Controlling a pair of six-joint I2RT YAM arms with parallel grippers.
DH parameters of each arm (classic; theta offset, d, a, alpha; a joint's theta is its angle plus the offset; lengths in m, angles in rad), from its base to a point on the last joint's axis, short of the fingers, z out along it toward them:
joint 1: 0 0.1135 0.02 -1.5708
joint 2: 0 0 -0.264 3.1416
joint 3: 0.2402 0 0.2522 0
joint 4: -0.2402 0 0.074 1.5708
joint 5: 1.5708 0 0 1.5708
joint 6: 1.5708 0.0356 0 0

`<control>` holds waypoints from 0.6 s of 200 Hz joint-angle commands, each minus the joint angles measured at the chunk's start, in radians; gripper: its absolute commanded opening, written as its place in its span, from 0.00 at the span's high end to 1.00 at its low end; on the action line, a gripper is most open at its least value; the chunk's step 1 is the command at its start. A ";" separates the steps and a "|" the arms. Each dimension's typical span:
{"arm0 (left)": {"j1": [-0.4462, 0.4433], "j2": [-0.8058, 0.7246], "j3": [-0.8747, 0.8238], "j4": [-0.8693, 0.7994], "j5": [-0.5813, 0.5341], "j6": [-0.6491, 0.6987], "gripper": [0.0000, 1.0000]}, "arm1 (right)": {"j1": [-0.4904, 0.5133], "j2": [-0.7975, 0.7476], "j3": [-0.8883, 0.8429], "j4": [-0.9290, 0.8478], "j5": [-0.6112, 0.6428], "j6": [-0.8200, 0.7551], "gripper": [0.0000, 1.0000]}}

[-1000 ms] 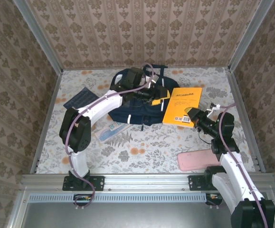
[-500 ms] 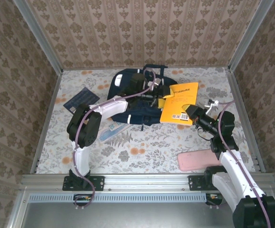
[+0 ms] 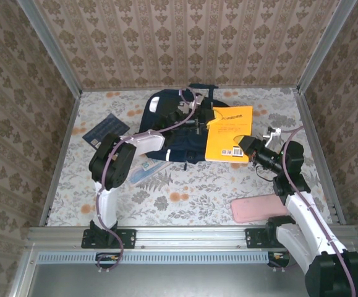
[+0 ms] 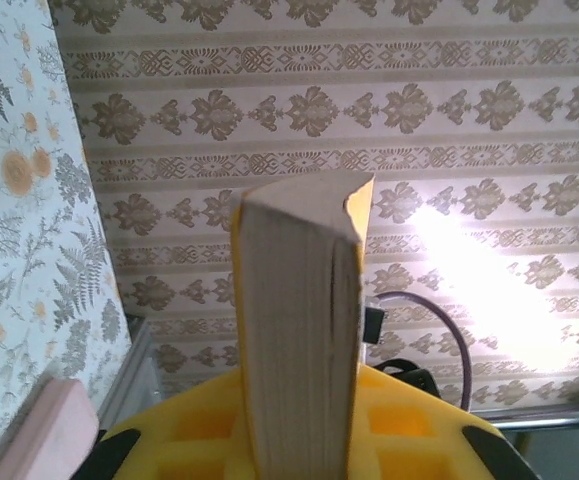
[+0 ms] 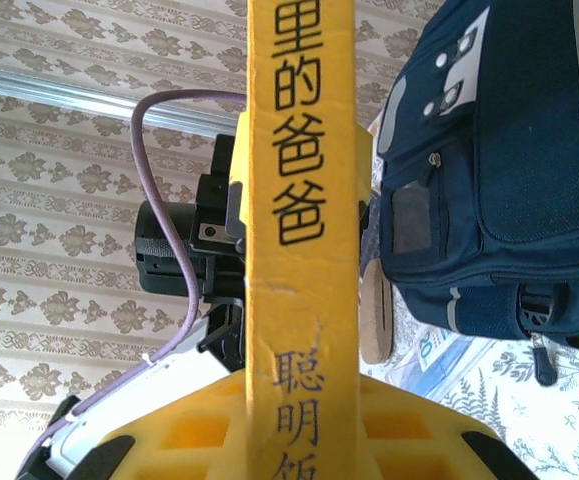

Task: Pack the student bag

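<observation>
Top view, clock directions taken from the middle of the surface (image 3: 197,185), with 12 o'clock at the far wall. The student bag (image 3: 188,145) lies flat on the floral surface at about 12 o'clock, in the far half, with its front pocket facing up. The left arm (image 3: 138,141) reaches in from 8 o'clock and lies across the bag's front, hiding part of the upper panel.

A yellow book (image 3: 228,133) sits at 3 o'clock of the bag, with its left edge overlapping the bag's right side. The left gripper (image 3: 202,119) is clamped on the book's left edge, over the bag. In the left wrist view its yellow fingers flank the pale page block on both sides. The right gripper (image 3: 243,143) is clamped on the book's near right corner. In the right wrist view the printed spine runs up between its fingers, and the navy bag stands just to the right of the spine. The book is clear of the surface.

A dark-blue booklet (image 3: 104,130) lies at 9 o'clock of the bag, a little apart from it. A light-blue packet (image 3: 143,171) lies at 7 o'clock of the bag, just beside its near edge and partly under the left arm. A pink case (image 3: 259,208) lies at 5 o'clock of the surface, near the right arm's base. Wallpapered walls (image 3: 185,43) close the surface on three sides.
</observation>
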 commanded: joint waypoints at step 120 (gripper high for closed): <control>0.036 -0.190 -0.151 0.133 -0.493 -0.039 1.00 | 0.108 0.013 -0.003 0.296 0.242 0.183 0.12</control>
